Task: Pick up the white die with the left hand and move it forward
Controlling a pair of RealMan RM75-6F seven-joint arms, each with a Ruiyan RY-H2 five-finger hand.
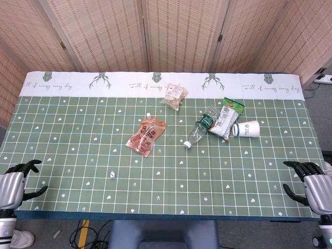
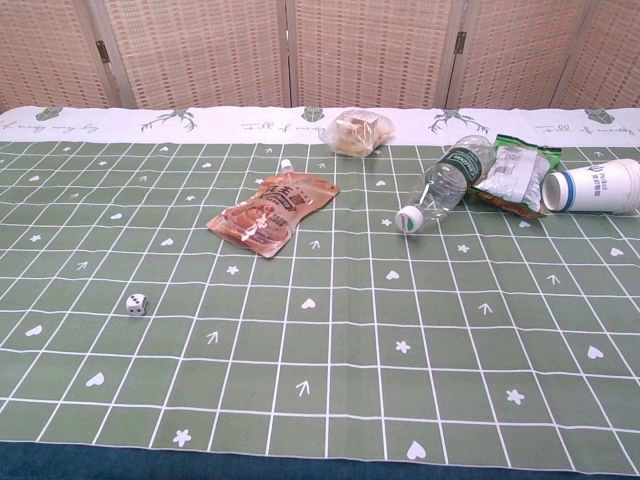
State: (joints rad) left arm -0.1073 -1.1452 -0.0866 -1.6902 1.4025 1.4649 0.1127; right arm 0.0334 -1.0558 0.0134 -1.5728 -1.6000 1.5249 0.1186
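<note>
**Inspector A:** When the items are counted off the head view, I get one white die (image 1: pixel 111 176), one orange spouted drink pouch (image 1: pixel 147 135), one clear bag of snacks (image 1: pixel 175 96), one plastic bottle (image 1: pixel 202 128) lying on its side, one green and white snack packet (image 1: pixel 227 117) and one paper cup (image 1: pixel 246 129), also on its side. All six sit on the green gridded cloth covering the desk (image 1: pixel 62 155).

**Inspector B:** Agreed on each count. Location of the die?

**Inspector A:** Near the front edge, left of centre, standing alone and well apart from the pouch behind it. The other items cluster further back; the bottle, packet and cup lie close together on the right.

**Inspector B:** What differs between views?

**Inspector A:** Only the head view shows the hands, the folding screen's full width and the floor beyond the front edge. The chest view shows neither hand, but it renders the die (image 2: pixel 137 304) large enough to make out dark pips, and the pouch's (image 2: pixel 272 211) white spout.

**Inspector B:** Hand pose?

**Inspector A:** Left hand (image 1: pixel 18 181) sits at the desk's front left corner, fingers spread apart and curved forward, gripping nothing, well apart from the die. Right hand (image 1: pixel 308 181) mirrors it at the front right corner, fingers likewise apart and empty.
</note>
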